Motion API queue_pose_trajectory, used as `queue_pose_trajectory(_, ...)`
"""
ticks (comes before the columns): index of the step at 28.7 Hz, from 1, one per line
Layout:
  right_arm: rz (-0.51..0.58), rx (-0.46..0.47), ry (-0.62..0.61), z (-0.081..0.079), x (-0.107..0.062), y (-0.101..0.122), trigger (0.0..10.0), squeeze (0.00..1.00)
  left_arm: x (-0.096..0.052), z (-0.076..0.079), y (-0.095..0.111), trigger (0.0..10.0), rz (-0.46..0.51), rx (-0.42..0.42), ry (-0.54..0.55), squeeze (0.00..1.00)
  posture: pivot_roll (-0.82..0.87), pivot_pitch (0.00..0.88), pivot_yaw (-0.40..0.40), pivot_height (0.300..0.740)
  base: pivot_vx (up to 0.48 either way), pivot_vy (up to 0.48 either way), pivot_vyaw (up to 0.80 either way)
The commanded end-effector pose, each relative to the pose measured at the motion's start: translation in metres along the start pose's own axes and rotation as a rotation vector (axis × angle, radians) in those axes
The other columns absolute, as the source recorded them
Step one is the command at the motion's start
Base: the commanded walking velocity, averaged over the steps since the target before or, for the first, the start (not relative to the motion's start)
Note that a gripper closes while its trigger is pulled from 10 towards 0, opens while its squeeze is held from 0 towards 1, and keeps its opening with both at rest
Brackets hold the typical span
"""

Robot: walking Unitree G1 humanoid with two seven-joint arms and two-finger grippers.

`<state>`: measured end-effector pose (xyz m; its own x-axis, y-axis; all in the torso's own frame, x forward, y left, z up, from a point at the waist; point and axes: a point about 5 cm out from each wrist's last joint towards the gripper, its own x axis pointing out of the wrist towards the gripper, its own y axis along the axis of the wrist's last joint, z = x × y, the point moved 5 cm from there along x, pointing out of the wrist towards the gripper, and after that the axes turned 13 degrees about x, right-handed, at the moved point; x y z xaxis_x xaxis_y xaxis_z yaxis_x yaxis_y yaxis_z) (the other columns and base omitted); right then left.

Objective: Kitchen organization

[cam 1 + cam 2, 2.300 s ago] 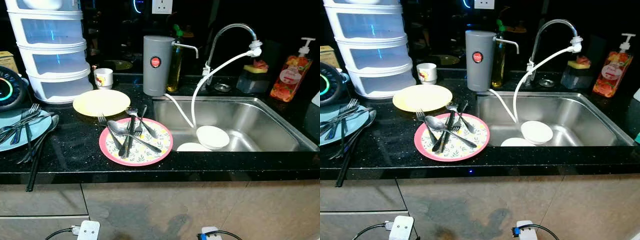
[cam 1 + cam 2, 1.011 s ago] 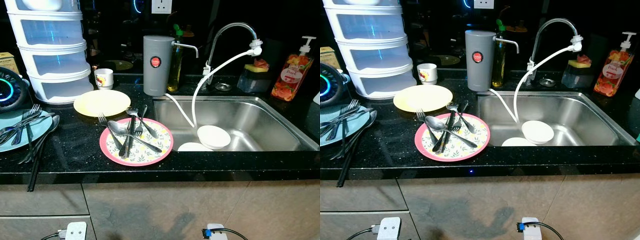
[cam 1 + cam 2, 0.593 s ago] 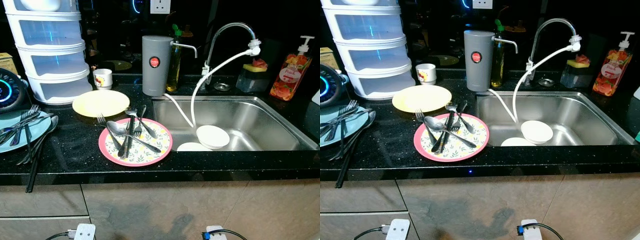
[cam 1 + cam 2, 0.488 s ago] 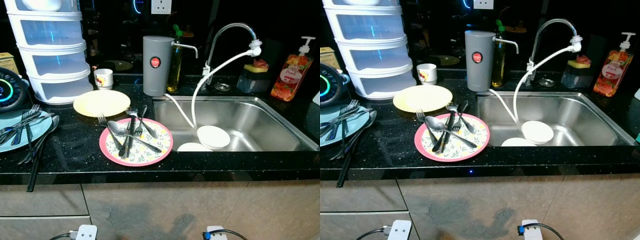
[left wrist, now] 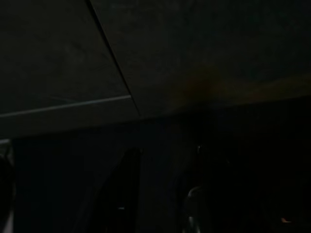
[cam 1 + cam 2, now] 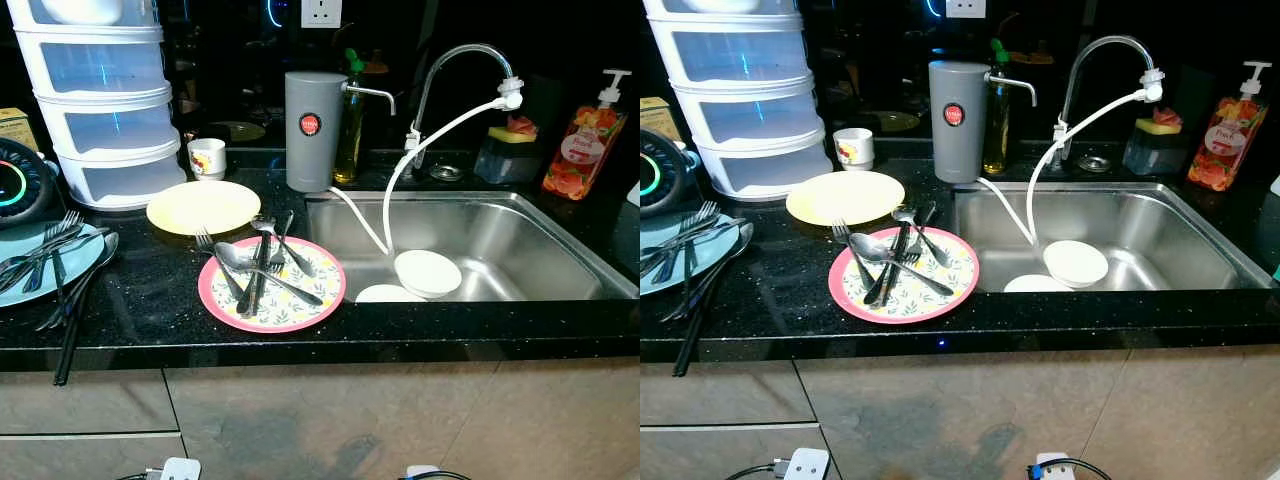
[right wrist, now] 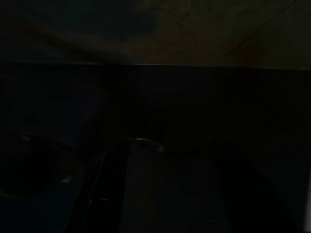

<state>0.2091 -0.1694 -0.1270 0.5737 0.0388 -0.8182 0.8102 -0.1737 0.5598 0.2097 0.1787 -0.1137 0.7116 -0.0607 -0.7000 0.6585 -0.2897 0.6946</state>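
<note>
Two wrist views are nearly black: each arm hangs low in shade, and faint dark finger shapes of the left gripper (image 5: 160,194) and right gripper (image 7: 160,194) can just be made out, though whether they are spread or closed I cannot tell. Neither is near the dishes, which lie up on the speckled black stone counter (image 6: 150,310).

A round pink-rimmed plate (image 6: 271,283) with a leaf pattern sits near the counter's front edge, just left of the sink, carrying a loose heap of shiny metal cutlery (image 6: 258,264) (forks, spoons, dark handles crossing). Behind it, close by, lies a plain pale-yellow plate (image 6: 203,205). At far left a light-blue plate (image 6: 40,262) holds more forks, with black chopsticks (image 6: 72,325) running off it toward the counter edge.

In the brushed steel sink (image 6: 520,240) rest two white bowls (image 6: 427,273), one overlapping the other. A chrome faucet (image 6: 460,60) arches above, trailing a white hose. A grey cylinder dispenser (image 6: 309,130), a small white cup (image 6: 206,157) and white stacked drawers (image 6: 95,100) stand at the back; an orange soap bottle (image 6: 578,150) stands right.
</note>
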Motion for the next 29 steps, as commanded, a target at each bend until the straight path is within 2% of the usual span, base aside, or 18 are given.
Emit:
queue_pose_trajectory(1,-0.003,-0.053,-0.010,0.003,-0.001,-0.001,10.0,0.00,-0.002,-0.008,-0.001,10.0,0.009,0.006,0.025,0.00,0.00,0.000,-0.011,0.740,0.000,0.000,0.00)
queue_pose_trajectory(2,0.021,0.011,-0.021,0.007,-0.001,0.005,10.0,0.00,-0.003,-0.007,0.000,10.0,0.024,-0.027,0.021,0.00,0.01,0.000,-0.018,0.740,0.000,0.000,0.00)
queue_pose_trajectory(4,0.063,0.067,-0.023,0.009,0.000,0.015,10.0,0.00,-0.004,-0.010,0.005,10.0,0.055,-0.019,0.039,0.00,0.01,0.000,-0.026,0.740,0.000,0.000,0.00)
queue_pose_trajectory(5,0.099,0.064,-0.015,0.008,-0.001,0.023,10.0,0.00,-0.005,-0.015,0.011,10.0,0.088,-0.018,0.065,0.00,0.02,0.000,-0.037,0.740,0.000,0.000,0.00)
queue_pose_trajectory(8,0.207,0.036,0.068,-0.004,-0.003,0.043,10.0,0.00,-0.012,-0.028,0.031,10.0,0.205,-0.018,0.116,0.00,0.02,0.000,-0.039,0.740,0.000,0.000,0.00)
queue_pose_trajectory(10,0.255,0.030,0.160,-0.018,-0.006,0.054,10.0,0.00,-0.024,-0.031,0.046,10.0,0.303,-0.016,0.132,0.00,0.01,0.000,-0.019,0.740,0.000,0.000,0.00)
queue_pose_trajectory(11,0.264,0.023,0.185,-0.021,-0.007,0.056,10.0,0.00,-0.027,-0.031,0.050,10.0,0.320,-0.020,0.132,0.00,0.01,0.000,-0.019,0.740,0.000,0.000,0.00)
queue_pose_trajectory(13,0.295,-0.043,0.196,-0.023,-0.009,0.063,10.0,0.00,-0.032,-0.025,0.056,10.0,0.355,-0.003,0.108,0.00,0.02,0.000,-0.023,0.740,0.000,0.000,0.00)
queue_pose_trajectory(17,0.354,-0.081,0.186,-0.024,-0.013,0.072,10.0,0.00,-0.040,-0.019,0.061,10.0,0.392,0.059,0.084,0.00,0.02,0.000,-0.022,0.740,0.000,0.000,0.00)
queue_pose_trajectory(20,0.405,-0.105,0.207,-0.027,-0.018,0.080,10.0,0.00,-0.047,-0.021,0.065,10.0,0.424,0.071,0.095,0.00,0.02,0.000,-0.019,0.740,0.000,0.000,0.00)
queue_pose_trajectory(22,0.480,-0.124,0.211,-0.024,-0.027,0.094,10.0,0.00,-0.063,-0.031,0.074,10.0,0.486,0.077,0.156,0.00,0.02,0.000,-0.016,0.740,0.000,0.000,0.00)
queue_pose_trajectory(23,0.522,-0.124,0.227,-0.022,-0.033,0.102,10.0,0.00,-0.075,-0.042,0.080,10.0,0.531,0.053,0.223,0.00,0.02,0.000,-0.017,0.740,0.000,0.000,0.00)
queue_pose_trajectory(24,0.522,-0.124,0.227,-0.022,-0.033,0.102,10.0,0.00,-0.075,-0.042,0.080,10.0,0.531,0.053,0.223,0.00,0.02,0.000,-0.017,0.740,0.000,0.000,0.00)
queue_pose_trajectory(25,0.546,-0.096,0.244,-0.021,-0.038,0.109,10.0,0.00,-0.086,-0.053,0.085,10.0,0.554,-0.021,0.283,0.00,0.02,0.000,-0.015,0.740,0.000,0.000,0.00)
queue_pose_trajectory(26,0.546,-0.096,0.244,-0.021,-0.038,0.109,10.0,0.00,-0.086,-0.053,0.085,10.0,0.554,-0.021,0.283,0.00,0.02,0.000,-0.015,0.740,0.000,0.000,0.00)
queue_pose_trajectory(28,0.568,-0.081,0.252,-0.020,-0.042,0.116,10.0,0.00,-0.094,-0.063,0.089,10.0,0.575,-0.114,0.332,0.00,0.02,0.000,-0.015,0.740,0.000,0.000,0.00)
queue_pose_trajectory(29,0.572,-0.065,0.269,-0.021,-0.044,0.120,10.0,0.00,-0.093,-0.067,0.087,10.0,0.564,-0.230,0.339,0.00,0.02,0.000,-0.016,0.740,0.000,0.000,0.00)
